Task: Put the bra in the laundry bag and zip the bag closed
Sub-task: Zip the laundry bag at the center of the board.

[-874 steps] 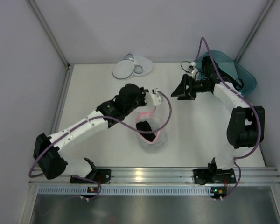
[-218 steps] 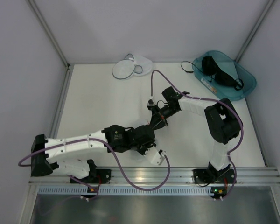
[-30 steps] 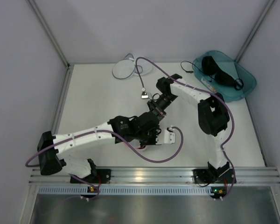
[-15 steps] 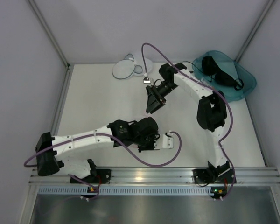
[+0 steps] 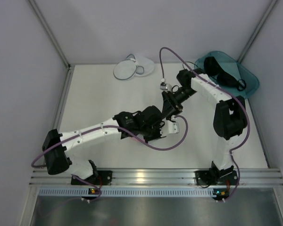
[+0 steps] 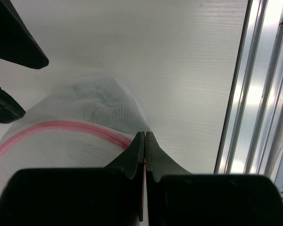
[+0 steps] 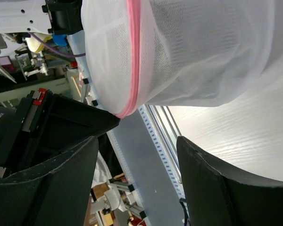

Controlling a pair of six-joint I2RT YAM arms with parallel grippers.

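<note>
Your left gripper (image 6: pixel 145 134) pinches the pink-rimmed mesh bag (image 6: pixel 87 120) at its rim; your right gripper (image 7: pixel 148 133) is spread wide, the bag just ahead of its fingertips.

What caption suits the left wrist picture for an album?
Left claw pinched shut on the pink rim of a white mesh bag, white table beyond.

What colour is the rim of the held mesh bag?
Pink; the rim shows best in right wrist view.
</note>
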